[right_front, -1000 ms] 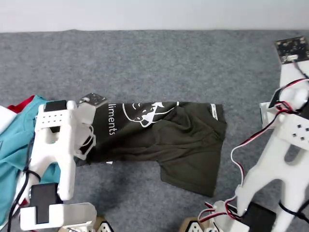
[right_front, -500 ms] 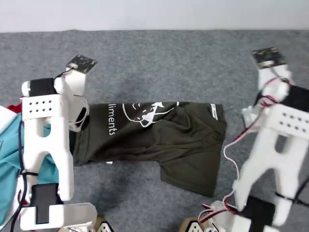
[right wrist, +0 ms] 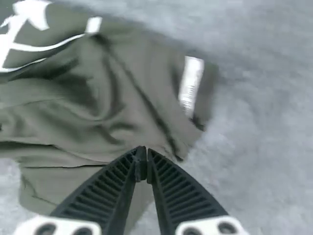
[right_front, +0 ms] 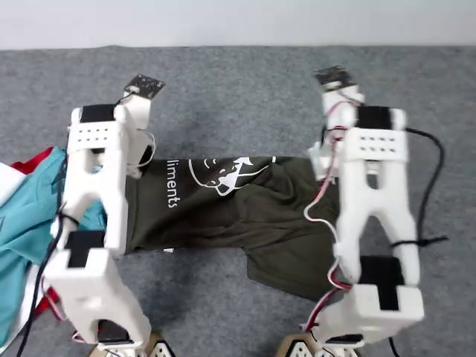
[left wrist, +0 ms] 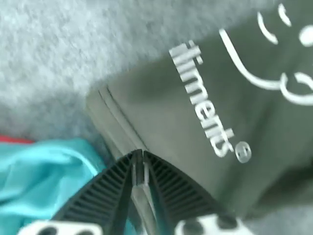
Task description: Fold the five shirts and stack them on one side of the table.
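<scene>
On the grey table (right_front: 245, 97), white-lettered olive shirt (right_front: 253, 212), left gripper (left wrist: 137, 154) and right gripper (right wrist: 141, 149) clenched

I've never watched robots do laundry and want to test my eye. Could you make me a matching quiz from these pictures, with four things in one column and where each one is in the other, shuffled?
Things
1. dark green shirt
2. teal shirt
3. left gripper
4. right gripper

Places
A. at the dark green shirt's end with the white label
B. spread out in the middle of the grey table
C. at the dark green shirt's hem, right next to the teal shirt
D. bunched up at the table's left edge

Pairs: 1-B, 2-D, 3-C, 4-A.
</scene>
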You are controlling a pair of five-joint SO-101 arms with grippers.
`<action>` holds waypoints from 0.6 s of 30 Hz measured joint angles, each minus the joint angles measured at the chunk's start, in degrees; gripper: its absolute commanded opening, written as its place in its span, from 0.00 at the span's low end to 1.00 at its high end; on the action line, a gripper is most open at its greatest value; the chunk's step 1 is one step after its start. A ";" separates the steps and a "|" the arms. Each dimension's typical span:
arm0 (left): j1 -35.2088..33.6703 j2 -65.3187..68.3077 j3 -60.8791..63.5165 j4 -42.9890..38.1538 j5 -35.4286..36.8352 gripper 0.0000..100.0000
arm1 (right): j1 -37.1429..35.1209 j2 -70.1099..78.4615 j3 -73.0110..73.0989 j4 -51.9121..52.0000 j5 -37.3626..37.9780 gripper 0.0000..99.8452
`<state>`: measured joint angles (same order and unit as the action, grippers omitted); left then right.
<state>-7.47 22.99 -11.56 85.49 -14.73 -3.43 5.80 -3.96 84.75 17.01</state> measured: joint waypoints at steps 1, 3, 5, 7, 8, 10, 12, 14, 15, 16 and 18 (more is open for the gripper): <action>0.09 2.11 -2.02 -0.35 0.18 0.00 | -1.05 1.23 0.00 -0.79 0.00 0.01; 0.35 6.59 -6.15 -1.05 0.35 0.00 | -2.29 4.40 0.00 -2.46 0.00 0.01; 0.79 11.52 -10.46 -1.14 0.35 0.00 | -2.46 8.18 0.00 -4.13 0.00 0.01; 1.23 16.62 -15.12 -1.14 0.79 0.00 | -2.37 11.69 0.00 -5.19 0.00 0.01; 1.23 19.08 -17.41 -1.14 1.23 0.00 | -2.37 13.36 0.00 -5.27 0.00 0.01; 1.23 23.65 -22.15 -1.14 1.85 0.00 | -2.37 16.35 0.00 -5.45 0.00 0.01; 1.23 27.96 -27.34 0.09 1.93 0.00 | -2.37 18.55 0.00 -5.45 0.00 0.01; 1.41 32.18 -32.62 1.85 1.93 0.00 | -2.02 20.13 0.00 -5.54 0.00 0.01; 1.49 33.93 -35.34 2.99 2.02 0.00 | -1.49 20.84 0.00 -5.63 0.00 0.01; 1.49 35.60 -38.42 4.31 2.11 0.00 | -0.70 21.45 0.00 -5.63 0.00 0.01; 1.49 38.95 -44.57 6.86 2.20 0.00 | 0.97 22.59 0.00 -5.63 0.00 0.01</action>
<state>-5.98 61.93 -56.13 92.35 -12.53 -2.46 28.40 -3.96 79.12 17.01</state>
